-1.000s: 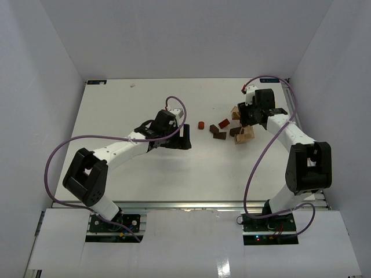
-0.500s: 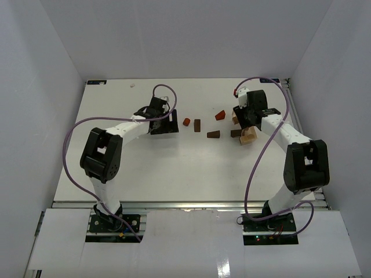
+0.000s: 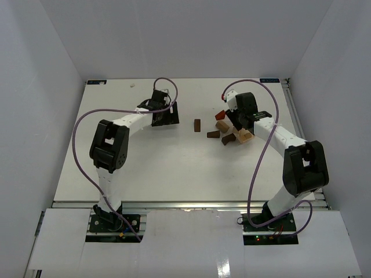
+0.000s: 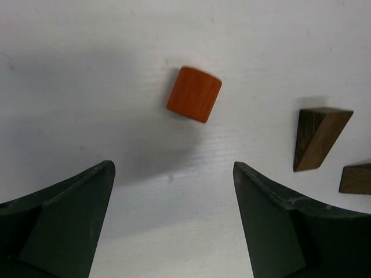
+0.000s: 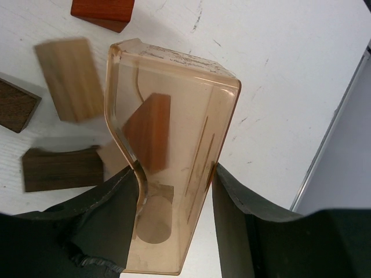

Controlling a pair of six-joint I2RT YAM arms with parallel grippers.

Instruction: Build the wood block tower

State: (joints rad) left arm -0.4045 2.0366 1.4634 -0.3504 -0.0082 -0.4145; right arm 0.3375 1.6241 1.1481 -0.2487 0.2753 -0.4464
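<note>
**A:** Where the top view runs right of centre, we enter the wood blocks (image 3: 229,132): a low, loose cluster on the white table (image 3: 145,162). One dark block (image 3: 197,125) lies apart on the cluster's left.

**B:** Item, right gripper (image 5: 174,174): fingers clamped on a clear amber container (image 5: 174,87), one finger against each side wall. Through the wall we see a reddish-brown piece (image 5: 149,132).

**A:** Left half of the right wrist frame, beside that container:
- a tan block (image 5: 68,78), blurred
- a dark brown block (image 5: 62,169) below it
- a red-brown block (image 5: 103,8), cut off by the top edge

**B:** Item, left gripper (image 4: 173,174): fingers wide apart, with white table showing between them.

**A:** Upper centre of the left wrist frame, beyond those fingers, we log an orange-brown cylinder (image 4: 194,94). A dark wedge (image 4: 319,136) sits near the right edge, well apart from the cylinder.
</note>
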